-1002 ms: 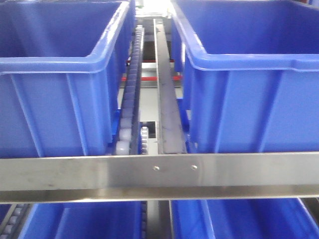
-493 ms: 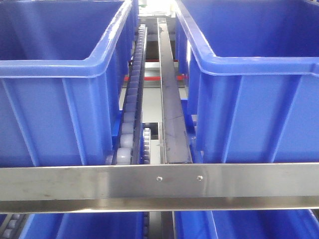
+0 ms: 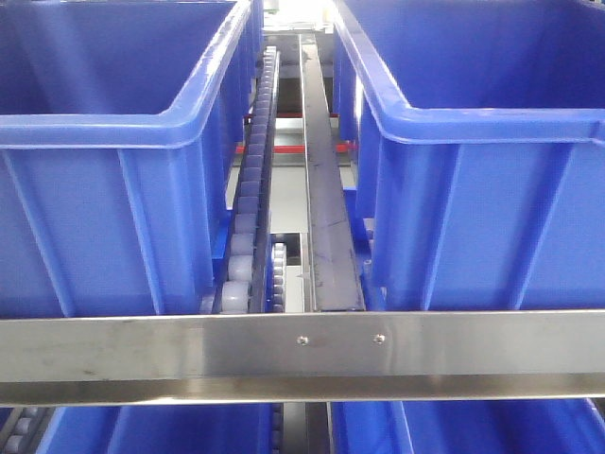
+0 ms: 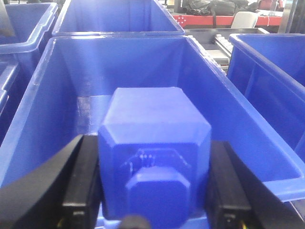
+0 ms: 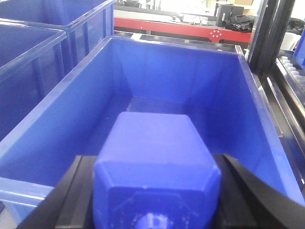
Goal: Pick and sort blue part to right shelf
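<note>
In the left wrist view my left gripper is shut on the blue part, a deep-blue square block with sloped shoulders and a low flat cap facing the camera. It hangs over an open blue bin. My right gripper is shut on a similar blue block whose near end shows a small rounded knob, held above another blue bin. The front view shows the right shelf close up: a steel cross bar, sloping roller tracks and large blue bins. Neither gripper appears there.
Two big blue bins flank a dark steel rail on the upper level, with more bins below the bar. Further bins stand beside and behind each held block. A red frame and clutter lie beyond.
Between one second and half a second ago the front view shifted: the steel bar sank lower in frame and the bins drew slightly nearer. Since then nothing has moved.
</note>
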You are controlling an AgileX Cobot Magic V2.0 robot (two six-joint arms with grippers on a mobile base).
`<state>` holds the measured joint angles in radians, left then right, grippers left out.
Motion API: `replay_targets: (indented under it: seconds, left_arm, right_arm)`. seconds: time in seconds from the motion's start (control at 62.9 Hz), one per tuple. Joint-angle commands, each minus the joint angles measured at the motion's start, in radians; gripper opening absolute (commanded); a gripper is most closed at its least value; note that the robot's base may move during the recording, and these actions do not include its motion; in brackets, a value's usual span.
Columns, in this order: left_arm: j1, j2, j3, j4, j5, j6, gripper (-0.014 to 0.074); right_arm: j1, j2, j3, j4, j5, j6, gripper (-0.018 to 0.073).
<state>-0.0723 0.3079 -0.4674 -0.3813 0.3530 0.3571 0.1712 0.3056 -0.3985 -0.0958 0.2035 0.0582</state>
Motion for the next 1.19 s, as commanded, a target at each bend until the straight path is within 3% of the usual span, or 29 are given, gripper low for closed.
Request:
replay_targets:
  seconds: [0.0, 0.27, 0.477, 0.684, 0.827, 0.891, 1.05, 1.177]
  left_arm:
    - [0.001, 0.008, -0.038, -0.025, -0.088, -0.004, 0.0332]
    - [0.001, 0.008, -0.038, -0.045, -0.092, -0.004, 0.0332]
    - [0.001, 0.058, -0.058, -0.052, -0.123, -0.004, 0.0337]
    - [0.001, 0.254, -0.117, -0.052, -0.262, 0.004, 0.0337]
    - [0.001, 0.417, -0.194, -0.052, -0.279, 0.004, 0.0341]
    - [0.001, 0.481, -0.226, -0.052, -0.282, 0.004, 0.0377]
    - [0.001, 0.621, -0.309, -0.065, -0.257, 0.004, 0.0609]
    - [0.001, 0.702, -0.351, -0.068, -0.255, 0.004, 0.065]
  right_arm:
    - [-0.003, 0.007, -0.03, -0.013, -0.103, -0.012, 0.0393]
    - [-0.003, 0.008, -0.03, -0.003, -0.098, -0.011, 0.0394]
    - [-0.003, 0.052, -0.065, 0.086, -0.124, 0.0, 0.0395]
    - [-0.003, 0.257, -0.099, 0.078, -0.253, -0.001, 0.0398]
    - [-0.003, 0.433, -0.149, 0.078, -0.361, -0.001, 0.0487]
    - [-0.003, 0.492, -0.179, 0.078, -0.398, -0.001, 0.0547]
    - [-0.003, 0.623, -0.244, 0.078, -0.421, -0.001, 0.0594]
    - [-0.003, 0.672, -0.276, 0.078, -0.434, -0.001, 0.0594]
